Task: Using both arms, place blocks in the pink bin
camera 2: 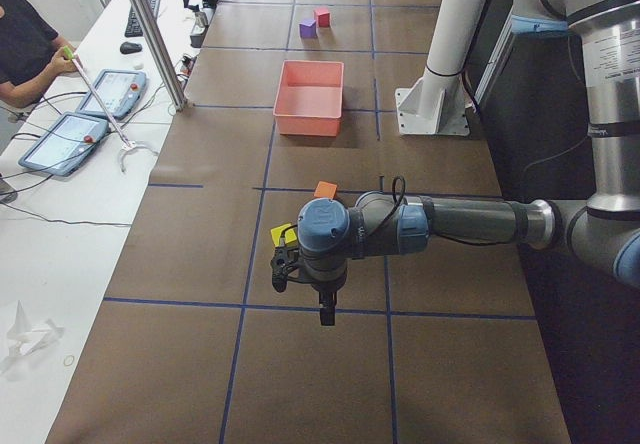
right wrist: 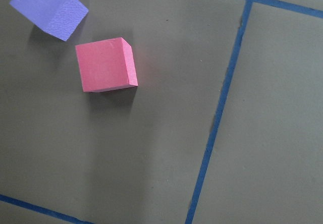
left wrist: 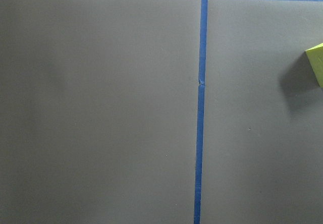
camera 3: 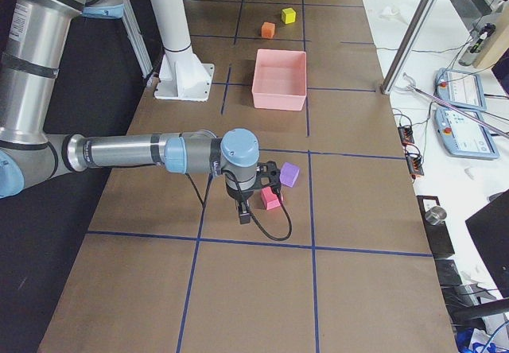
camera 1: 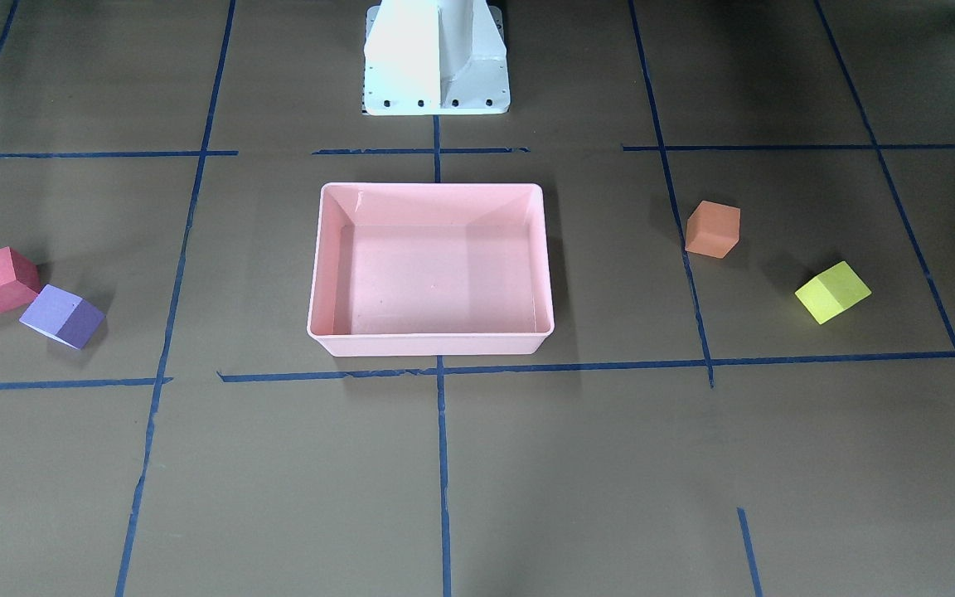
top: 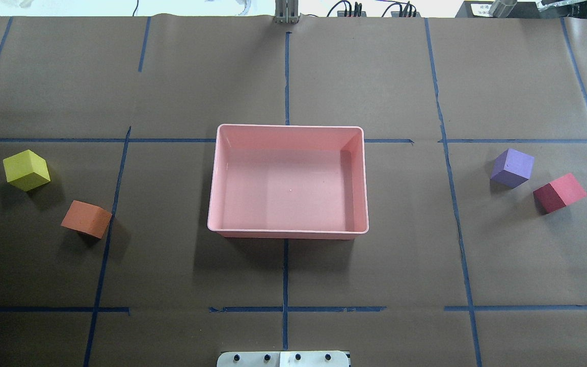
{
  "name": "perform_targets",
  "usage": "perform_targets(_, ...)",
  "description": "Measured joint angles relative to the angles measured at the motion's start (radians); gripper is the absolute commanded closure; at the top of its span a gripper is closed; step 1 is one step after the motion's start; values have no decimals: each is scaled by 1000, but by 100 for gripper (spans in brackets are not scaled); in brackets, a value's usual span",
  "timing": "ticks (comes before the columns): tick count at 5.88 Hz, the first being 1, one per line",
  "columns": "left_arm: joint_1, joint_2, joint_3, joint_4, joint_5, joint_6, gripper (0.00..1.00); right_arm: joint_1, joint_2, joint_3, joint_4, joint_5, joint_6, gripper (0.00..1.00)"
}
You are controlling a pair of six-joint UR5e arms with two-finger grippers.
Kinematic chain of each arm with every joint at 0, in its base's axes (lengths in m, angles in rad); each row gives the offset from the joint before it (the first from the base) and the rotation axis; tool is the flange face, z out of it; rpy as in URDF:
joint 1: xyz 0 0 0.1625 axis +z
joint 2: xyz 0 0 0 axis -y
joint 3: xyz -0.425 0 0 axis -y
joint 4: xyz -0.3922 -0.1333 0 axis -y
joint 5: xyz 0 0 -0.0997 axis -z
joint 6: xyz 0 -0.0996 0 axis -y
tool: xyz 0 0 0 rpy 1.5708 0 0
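The pink bin point(top: 287, 235) sits empty at the table's middle. The yellow-green block point(top: 26, 169) and the orange block point(top: 86, 218) lie on my left side. The purple block point(top: 512, 167) and the red block point(top: 559, 192) lie on my right side. My left gripper point(camera 2: 329, 294) hangs above the table near the yellow-green block point(camera 2: 282, 234). My right gripper point(camera 3: 269, 176) hangs over the red block point(camera 3: 271, 200) and the purple block point(camera 3: 289, 175). Both grippers show only in the side views, and they are open.
The white pedestal point(camera 1: 436, 66) stands behind the bin. Blue tape lines point(top: 285, 275) grid the brown table cover. An operator point(camera 2: 25, 49) and tablets point(camera 2: 75, 129) are at a side bench beyond the far edge.
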Motion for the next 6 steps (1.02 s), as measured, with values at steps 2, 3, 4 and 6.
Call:
perform_targets(2, 1, 1, 3, -1, -1, 5, 0, -126, 79, -20, 46, -30, 131, 0)
perform_targets(3, 1, 1, 7, -1, -1, 7, 0, -187, 97, -48, 138, -43, 242, 1)
perform_targets(4, 1, 1, 8, -1, -2, 7, 0, -234, 104, -87, 238, -50, 326, 1)
perform_targets(6, 1, 1, 9, -1, -2, 6, 0, -320, 128, -165, 342, -94, 364, 1)
